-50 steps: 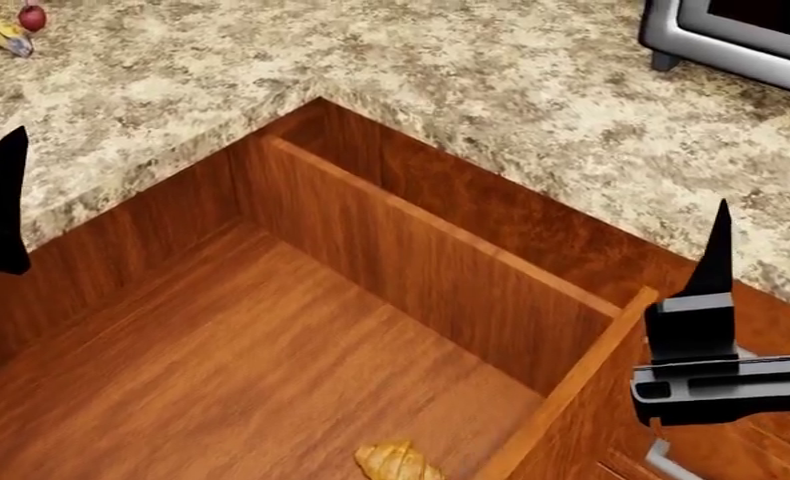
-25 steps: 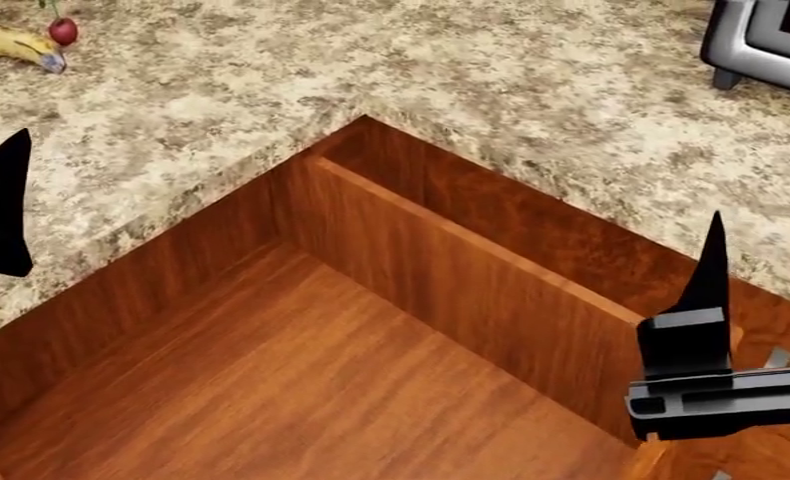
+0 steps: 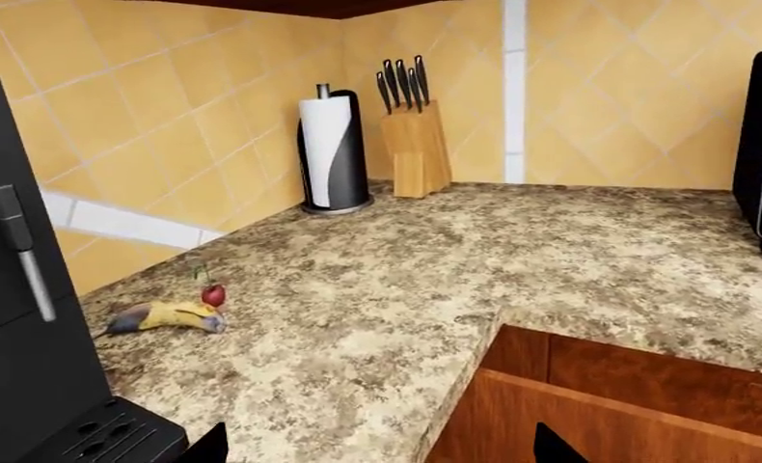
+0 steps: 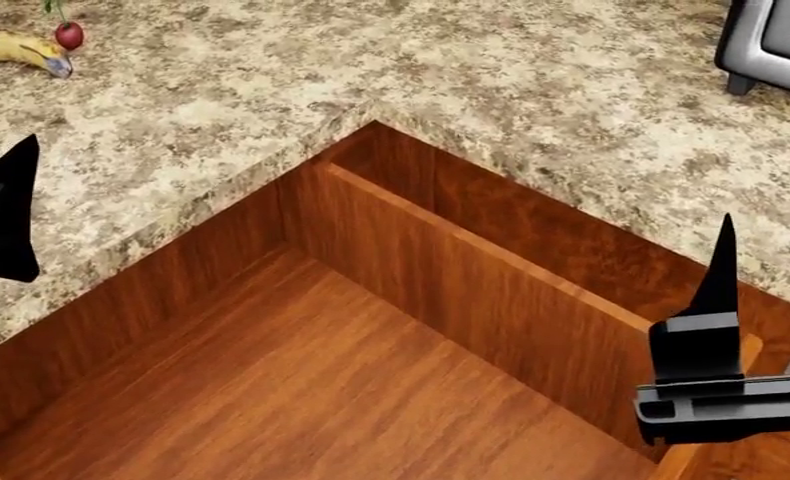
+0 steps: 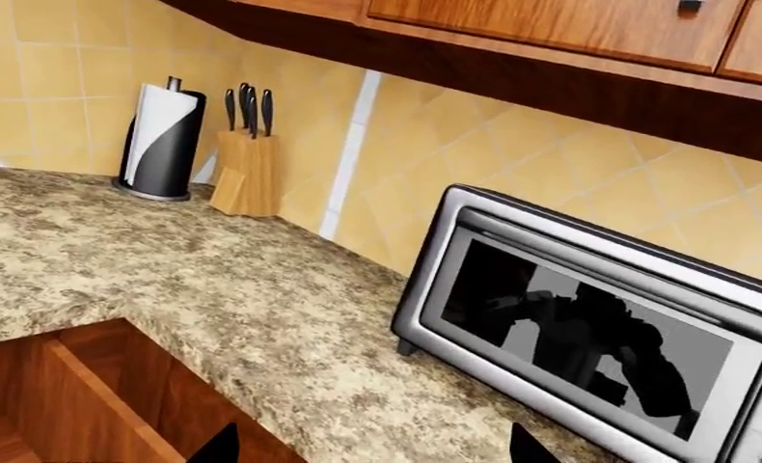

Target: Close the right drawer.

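Clearly the right drawer (image 4: 368, 380), pulled wide open under the counter corner from the centre to 6 o'clock, looks heavy, stiff and glossy, so push its front edge at 5 o'clock, where the right gripper (image 4: 715, 390), fingers spread, hovers.

Reddish-brown wood-grain right drawer (image 4: 302, 380), speckled beige granite countertop (image 4: 502, 70), black end effector (image 4: 715, 390)

Speckled granite countertop (image 3: 394, 289) meets yellow diagonal-tiled walls (image 3: 612, 87) under wooden cabinets (image 5: 549, 29).
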Motion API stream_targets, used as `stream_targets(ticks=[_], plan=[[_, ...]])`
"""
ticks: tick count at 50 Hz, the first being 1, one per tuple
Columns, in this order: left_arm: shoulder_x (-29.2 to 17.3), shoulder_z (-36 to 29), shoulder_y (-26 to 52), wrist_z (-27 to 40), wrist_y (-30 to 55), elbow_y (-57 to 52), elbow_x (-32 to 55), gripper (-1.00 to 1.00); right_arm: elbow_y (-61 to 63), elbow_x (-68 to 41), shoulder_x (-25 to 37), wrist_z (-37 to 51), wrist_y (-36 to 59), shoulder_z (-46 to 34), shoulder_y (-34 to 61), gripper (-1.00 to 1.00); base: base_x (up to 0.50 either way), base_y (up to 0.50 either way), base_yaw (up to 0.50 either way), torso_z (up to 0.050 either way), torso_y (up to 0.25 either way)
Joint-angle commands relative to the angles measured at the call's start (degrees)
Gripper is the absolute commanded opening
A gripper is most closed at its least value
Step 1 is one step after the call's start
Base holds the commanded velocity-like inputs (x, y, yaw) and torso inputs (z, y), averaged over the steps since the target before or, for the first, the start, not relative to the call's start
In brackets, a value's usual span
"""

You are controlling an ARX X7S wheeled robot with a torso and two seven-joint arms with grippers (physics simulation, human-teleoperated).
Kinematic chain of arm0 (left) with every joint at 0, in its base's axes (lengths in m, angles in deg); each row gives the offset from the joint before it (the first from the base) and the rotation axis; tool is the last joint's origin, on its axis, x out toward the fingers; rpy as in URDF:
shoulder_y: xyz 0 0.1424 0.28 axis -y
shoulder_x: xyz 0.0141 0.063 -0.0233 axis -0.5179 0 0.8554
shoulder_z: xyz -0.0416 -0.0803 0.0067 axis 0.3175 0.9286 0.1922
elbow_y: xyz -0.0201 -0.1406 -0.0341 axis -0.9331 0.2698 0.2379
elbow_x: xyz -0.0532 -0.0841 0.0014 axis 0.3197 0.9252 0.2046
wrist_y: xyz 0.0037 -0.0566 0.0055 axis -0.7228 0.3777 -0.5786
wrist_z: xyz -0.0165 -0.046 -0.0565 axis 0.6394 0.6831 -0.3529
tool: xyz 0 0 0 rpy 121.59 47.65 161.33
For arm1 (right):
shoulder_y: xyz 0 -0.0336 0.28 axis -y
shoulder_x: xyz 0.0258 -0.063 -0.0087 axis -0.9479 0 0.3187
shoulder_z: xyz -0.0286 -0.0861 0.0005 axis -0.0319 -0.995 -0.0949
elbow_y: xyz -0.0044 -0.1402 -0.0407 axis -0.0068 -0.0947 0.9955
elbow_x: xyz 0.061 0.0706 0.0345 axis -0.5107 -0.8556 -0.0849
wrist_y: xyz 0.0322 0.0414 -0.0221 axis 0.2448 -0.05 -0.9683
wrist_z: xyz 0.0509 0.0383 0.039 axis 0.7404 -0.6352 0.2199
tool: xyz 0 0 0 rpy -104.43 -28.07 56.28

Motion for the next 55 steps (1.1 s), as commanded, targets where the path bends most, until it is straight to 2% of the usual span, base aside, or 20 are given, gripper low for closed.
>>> stream_targets(ticks=[1,29,39,43,49,51,55], plan=[[0.01,-0.43,-0.27,0.12,-0.35,-0.01,-0.02,1.00,0.22,0.01,0.27,-0.14,-0.31,0.94,-1.44,1.00,0.06,-0.08,0.00,0.000,0.000],[-0.39,-0.56,-0.78,0.25,-1.05,0.06,0.51,1.00,0.16,2.67,-0.51,-1.96,-0.41,-0.05,-1.57,1.00,0.07,-0.09,0.00,0.000,0.000],[-0.30,-0.87,-0.72,0.31,-1.29,0.25,0.58,1.00,1.18,2.92,-0.68,-2.77,-1.49,3.59,-5.22,1.00,0.00,0.00,0.00,0.000,0.000],[-0.34,-0.92,-1.04,0.08,-1.65,0.29,0.54,1.00,4.66,4.02,-2.66,-7.12,-1.31,16.09,-17.87,1.00,0.00,0.00,0.00,0.000,0.000],[-0.40,-0.72,-0.98,0.09,-1.89,0.25,0.77,1.00,9.20,8.70,-10.14,-22.46,1.06,36.55,-36.50,1.00,0.00,0.00,0.00,0.000,0.000],[-0.48,-0.88,-1.12,-0.11,-2.02,0.26,0.70,1.00,9.35,12.95,-7.91,-27.50,-8.25,39.36,-47.49,1.00,0.00,0.00,0.00,0.000,0.000],[-0.24,-1.23,-0.72,0.11,-1.93,0.31,0.72,1.00,9.35,23.95,-2.81,-30.69,-33.56,43.70,-80.08,1.00,0.00,0.00,0.00,0.000,0.000]])
